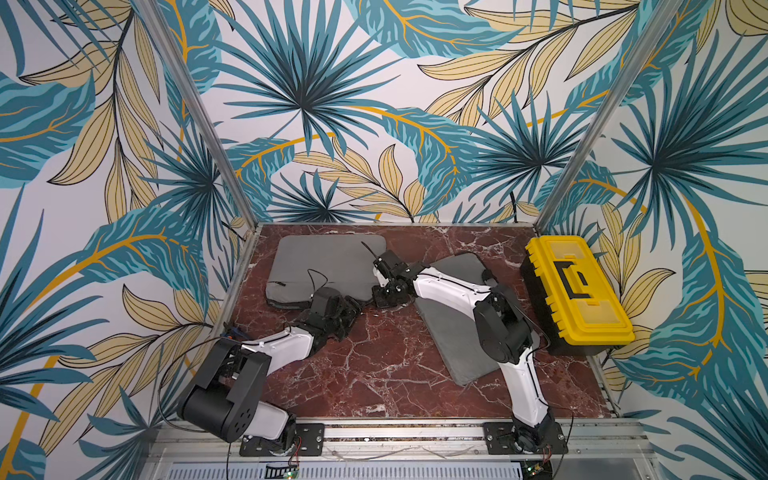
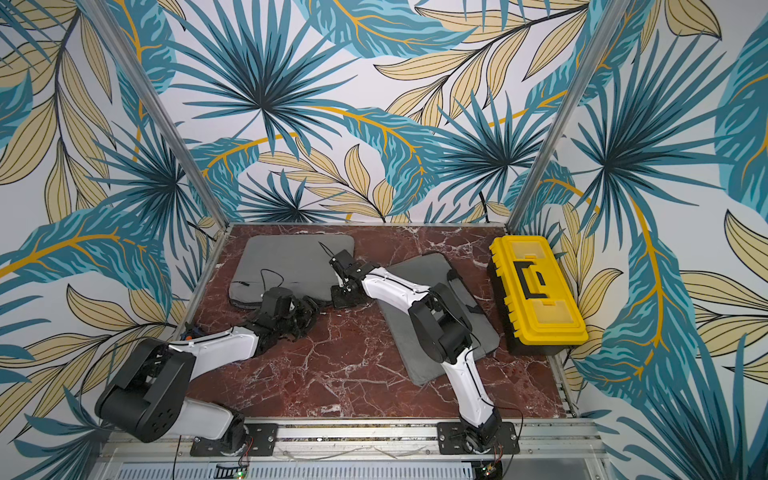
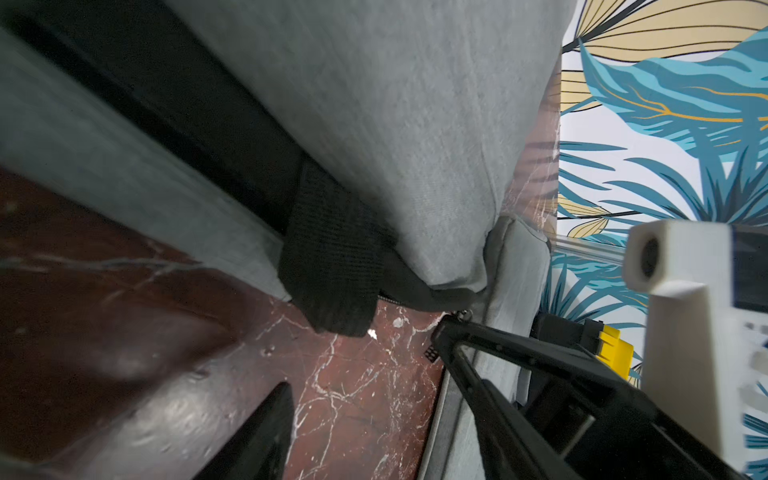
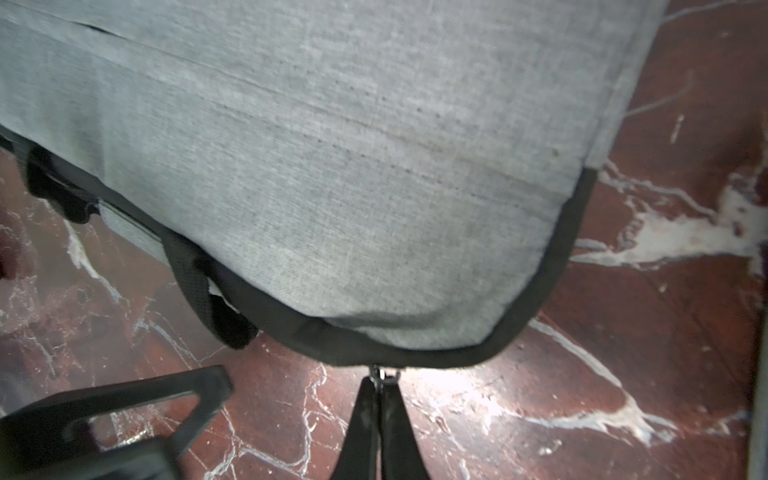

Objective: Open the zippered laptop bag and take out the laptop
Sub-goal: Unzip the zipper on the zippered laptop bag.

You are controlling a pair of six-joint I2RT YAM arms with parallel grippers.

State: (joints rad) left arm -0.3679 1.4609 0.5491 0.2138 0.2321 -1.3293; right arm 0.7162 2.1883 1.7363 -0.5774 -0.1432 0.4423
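Observation:
The grey zippered laptop bag (image 1: 328, 262) (image 2: 291, 259) lies flat at the back left of the marble table. My right gripper (image 4: 378, 384) (image 1: 380, 299) is shut on the metal zipper pull (image 4: 377, 373) (image 3: 463, 316) at the bag's near right corner. My left gripper (image 3: 384, 388) (image 1: 353, 311) stands open just in front of the bag's front edge, with only bare table between its fingers. It is close beside the black handle strap (image 3: 332, 257). A dark gap runs between the bag's grey layers along that edge. The laptop is hidden.
A second grey bag (image 1: 453, 336) (image 2: 415, 349) lies under my right arm. A yellow toolbox (image 1: 577, 286) (image 2: 536, 286) stands at the right edge. Patterned walls and metal posts close in the back and sides.

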